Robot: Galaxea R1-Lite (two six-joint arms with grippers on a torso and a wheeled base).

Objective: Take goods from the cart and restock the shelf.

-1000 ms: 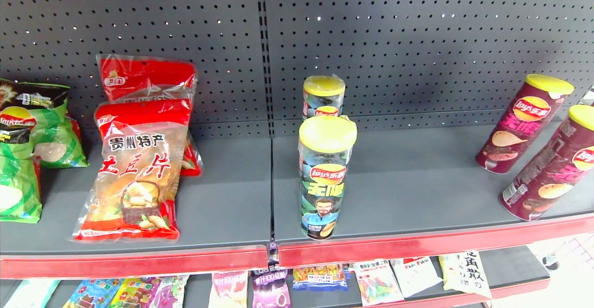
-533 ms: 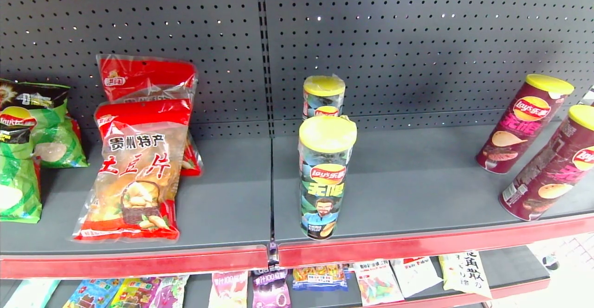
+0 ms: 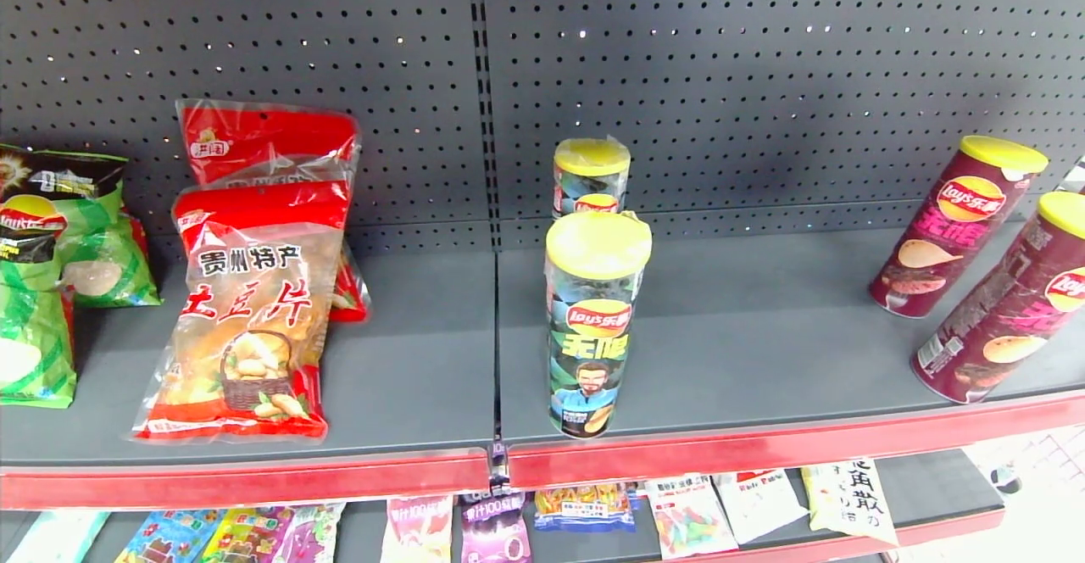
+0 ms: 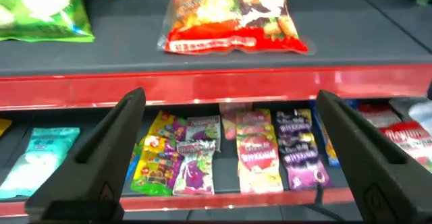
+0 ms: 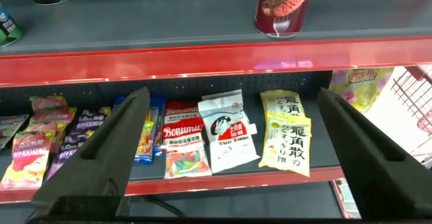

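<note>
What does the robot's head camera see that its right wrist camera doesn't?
Head camera's extras: the red snack bags, the green chip bags, the cans' yellow lids and the holey back wall. Right wrist camera's extras: the right gripper, fingers open, and what looks like a bit of red wire cart. Both see the red shelf edge, a maroon can and the yellow packets on the lower shelf.
</note>
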